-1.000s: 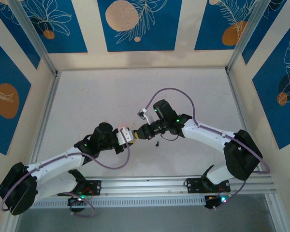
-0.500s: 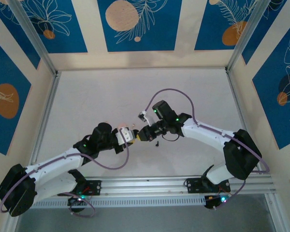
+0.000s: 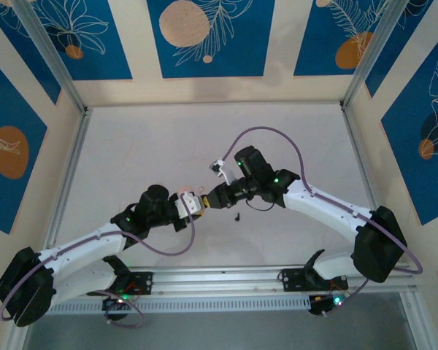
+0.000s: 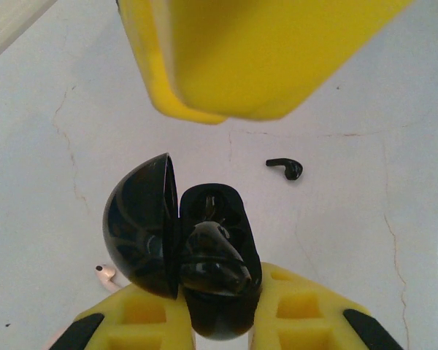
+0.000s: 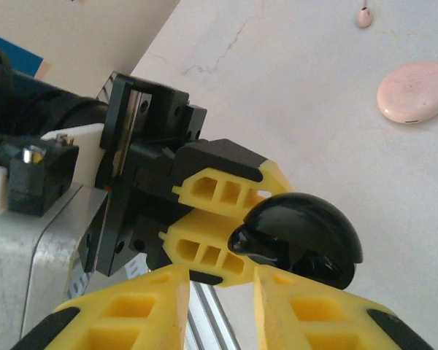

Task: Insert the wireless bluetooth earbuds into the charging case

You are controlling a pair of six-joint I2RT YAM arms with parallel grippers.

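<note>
Left hand (image 4: 217, 313) clamped on open charging case (image 4: 204, 240); right hand (image 5: 220, 288) slightly parted, empty, just beside case.

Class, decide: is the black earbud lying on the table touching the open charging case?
Apart. The left wrist view shows bare table between the black earbud and the charging case.

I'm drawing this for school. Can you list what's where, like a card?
case: black, lid open, held by left fingers
right fingers: slightly apart, close to case, holding nothing
black earbud: lying on table, outside case
pale earbud: on table, outside case
pink disc: on table
</note>
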